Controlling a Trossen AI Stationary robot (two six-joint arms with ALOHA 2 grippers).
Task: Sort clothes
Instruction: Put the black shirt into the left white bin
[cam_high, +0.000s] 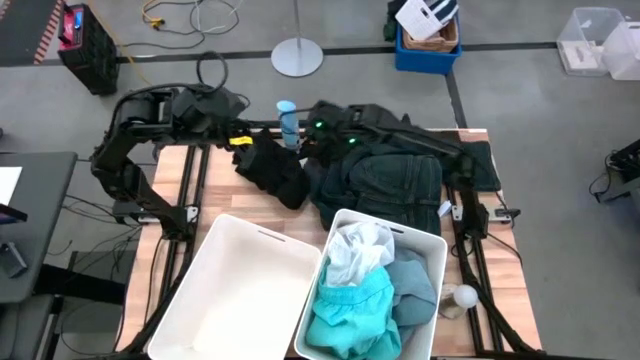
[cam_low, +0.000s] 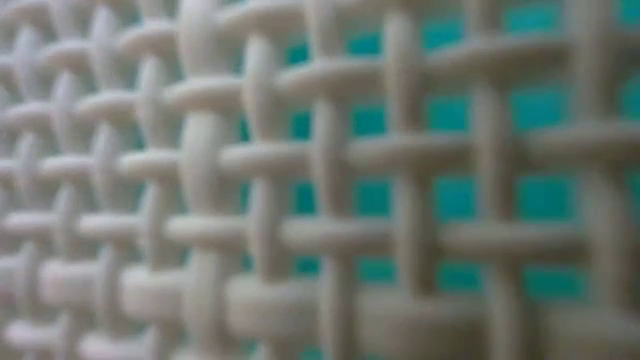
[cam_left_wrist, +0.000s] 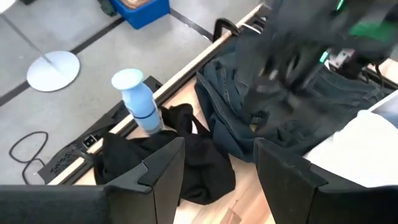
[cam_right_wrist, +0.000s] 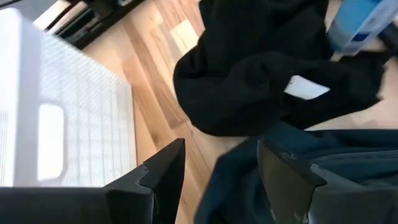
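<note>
Wooden table (cam_high: 222, 196), grey floor (cam_high: 520, 90), dark garments (cam_high: 385, 180)

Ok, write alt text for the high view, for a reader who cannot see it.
Overhead view of a wooden table with two white bins: the left bin is empty, the right bin holds turquoise, white and grey-blue clothes. Behind the bins lie a black garment and a dark green garment, beside a slim blue bottle, with both dark arms reaching in above them.

We see the left bin (cam_high: 232, 295) open; clothes (cam_high: 372, 290) crowd the right bin (cam_high: 436, 244); a bottle (cam_high: 287, 122) stands far.
</note>
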